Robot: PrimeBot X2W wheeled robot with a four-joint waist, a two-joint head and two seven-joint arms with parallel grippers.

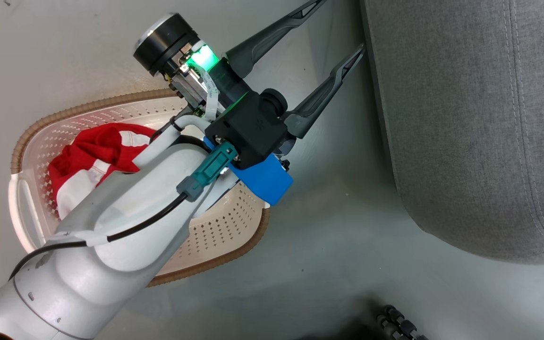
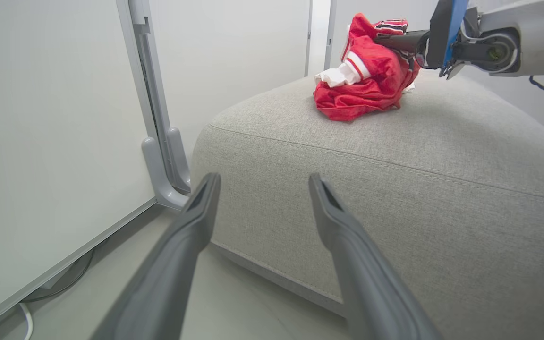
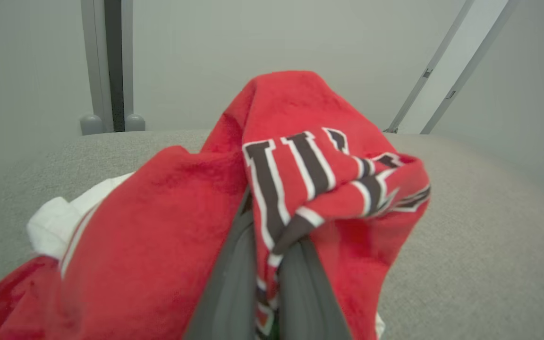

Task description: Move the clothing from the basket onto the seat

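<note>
Atop the seat (image 2: 418, 165), right pincer (image 3: 272, 245) grasping red clothing (image 3: 158, 226), left pincer (image 1: 342, 24) released, basket (image 1: 88, 106) at its 8 o'clock

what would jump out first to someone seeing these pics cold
A red jersey sits bunched on the grey sofa, with the right gripper shut on it. In the head view, the left gripper hangs open above the floor between the sofa and the laundry basket, which holds a second red garment.
</note>
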